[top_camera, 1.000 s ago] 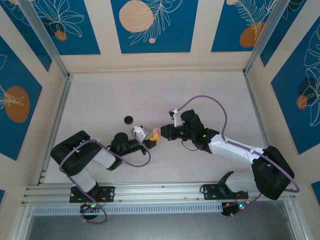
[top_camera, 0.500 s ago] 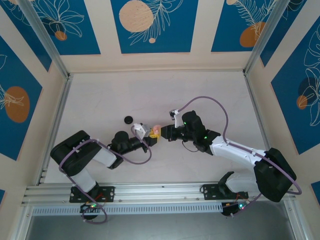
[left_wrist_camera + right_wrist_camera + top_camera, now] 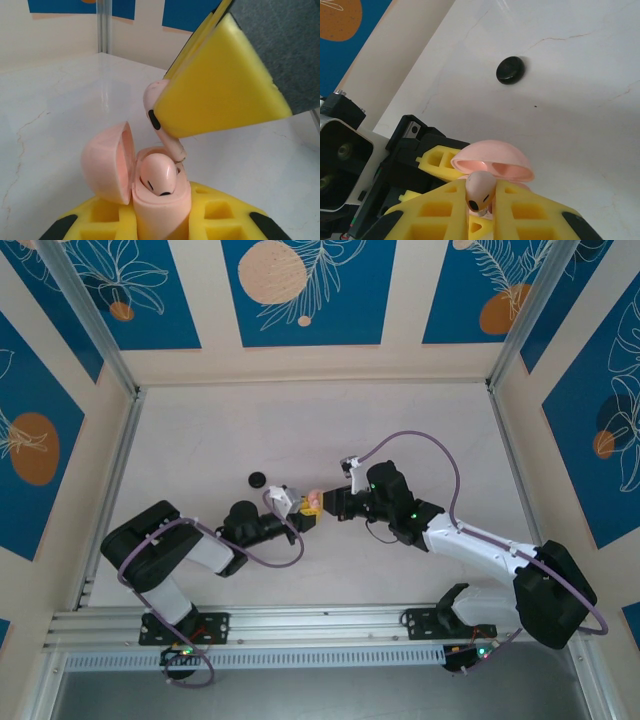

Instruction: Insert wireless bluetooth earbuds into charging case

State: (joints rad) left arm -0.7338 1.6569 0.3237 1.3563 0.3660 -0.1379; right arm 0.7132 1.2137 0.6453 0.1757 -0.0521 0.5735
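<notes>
In the top view, the left hand point(image 3: 304, 518) and right hand point(image 3: 322, 506) meet tip to tip just left of the frame's centre, on the lower half of the counter point(image 3: 420, 430). The pink case point(image 3: 311, 503) sits between them. A black disc point(image 3: 258, 479) lies to their upper left, apart from both. Open counter runs above and to the right, out to the rails point(image 3: 112, 490) at the sides.

In the left wrist view, the left hand is clamped on the case base at the bottom edge, yellow fingers point(image 3: 220, 217) on either side. The lid point(image 3: 107, 167) stands open to the left. A seated bud point(image 3: 159, 176) fills one well. Above it the right hand's yellow pad pinches the bud point(image 3: 159, 107). Its stem reaches down to the case rim just behind the seated bud, but I cannot tell whether it has entered the well.

In the right wrist view, the right hand's fingers are pressed together on the bud, with its head poking up between them at bottom centre. The lid is just behind it. The disc sits upper centre, well apart, with bare counter all round it.
</notes>
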